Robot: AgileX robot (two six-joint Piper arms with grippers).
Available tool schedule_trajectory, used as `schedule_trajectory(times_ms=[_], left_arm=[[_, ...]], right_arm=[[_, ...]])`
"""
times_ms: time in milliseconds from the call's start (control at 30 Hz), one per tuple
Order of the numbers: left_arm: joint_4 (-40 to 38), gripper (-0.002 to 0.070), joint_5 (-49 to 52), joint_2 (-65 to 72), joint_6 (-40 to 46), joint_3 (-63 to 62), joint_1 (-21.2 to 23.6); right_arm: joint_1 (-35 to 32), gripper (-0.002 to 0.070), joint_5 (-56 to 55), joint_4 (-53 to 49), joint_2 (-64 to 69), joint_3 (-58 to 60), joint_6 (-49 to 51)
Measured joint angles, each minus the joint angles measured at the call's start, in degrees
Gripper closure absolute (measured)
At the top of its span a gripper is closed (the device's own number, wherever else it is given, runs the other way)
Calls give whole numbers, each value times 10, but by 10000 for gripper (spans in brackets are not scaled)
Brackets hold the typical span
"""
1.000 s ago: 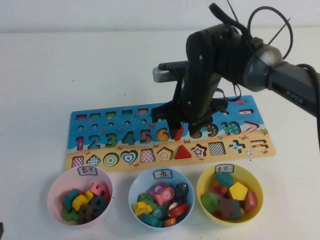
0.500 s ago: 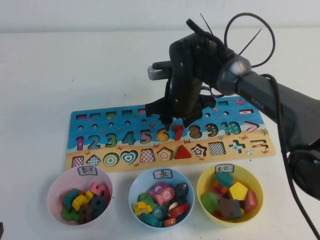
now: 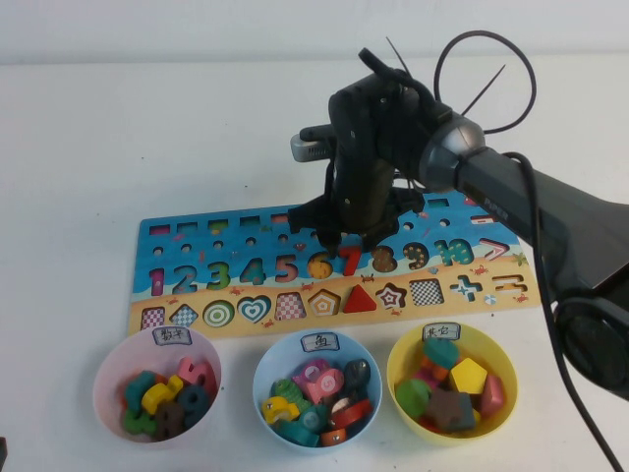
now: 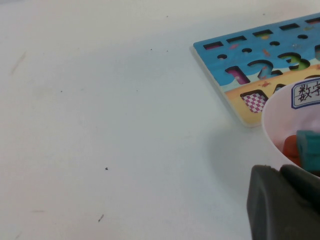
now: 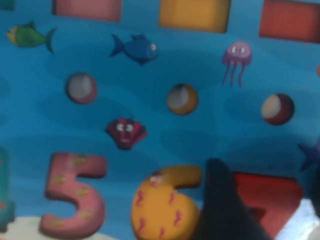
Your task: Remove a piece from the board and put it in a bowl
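The board lies across the middle of the table, and shows in the right wrist view and the left wrist view. The red 7 piece sits in its slot between the orange 6 and the 8. My right gripper is low over it and open, one finger beside the 6, with the 7 between the jaws. The pink bowl stands front left, holding several blocks. My left gripper is shut and empty beside that bowl's rim.
A light blue bowl and a yellow bowl with several blocks each stand in front of the board. A red triangle sits just in front of the 7. The orange 6 and pink 5 are close by.
My right gripper has swung left and dropped lower onto the board, now straddling the red 7. The left arm has not moved.
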Motion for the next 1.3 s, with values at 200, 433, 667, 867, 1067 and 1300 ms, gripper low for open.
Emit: schedule_trajectory(times_ms=[200,433,667,867,1067,1300], left_arm=[[0,675,0,0,0,0,0],[0,675,0,0,0,0,0],[0,675,0,0,0,0,0],[0,675,0,0,0,0,0],[0,675,0,0,0,0,0],[0,675,0,0,0,0,0]], right_arm=[[0,336,0,-1,2,-1,0],[0,377,0,-1,3,-2,0],[0,402,0,-1,3,-2,0],[0,452,0,-1,3,-2,0],[0,452,0,-5,-2,-2,0],[0,453,1,-20,-43,-2,0]])
